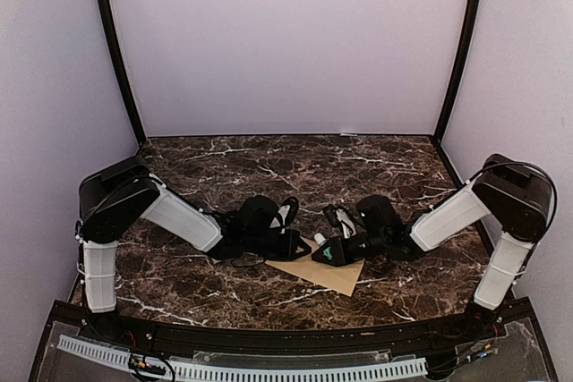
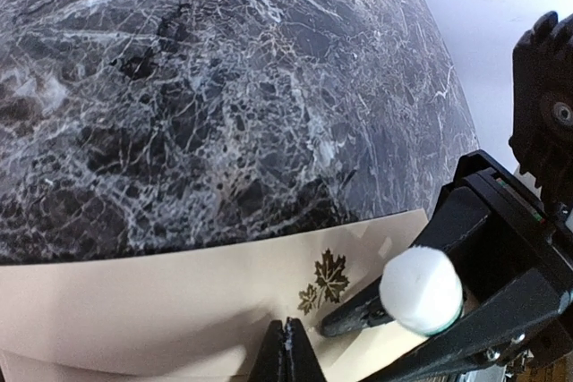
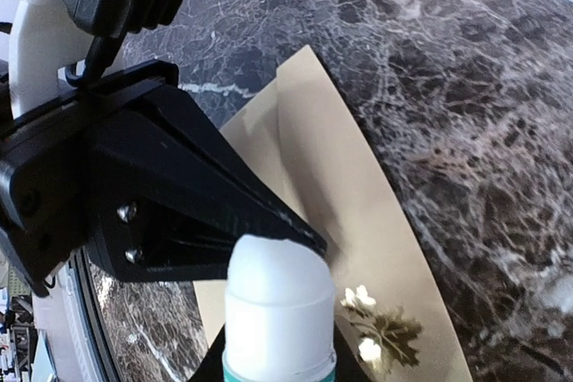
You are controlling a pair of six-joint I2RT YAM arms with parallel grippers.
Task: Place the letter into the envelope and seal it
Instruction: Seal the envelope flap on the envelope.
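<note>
The tan envelope lies flat on the marble table between the arms, with a gold maple-leaf mark on it. My left gripper is shut, its tips resting on the envelope just below the mark; in the right wrist view it is a black wedge. My right gripper is shut on a white glue stick with a teal band. It holds the stick's tip just above the envelope, beside the mark. No white creased letter shows in any view.
The dark marble table is walled by pale panels at the back and sides. The two wrists nearly touch over the envelope. A black rail runs along the near edge.
</note>
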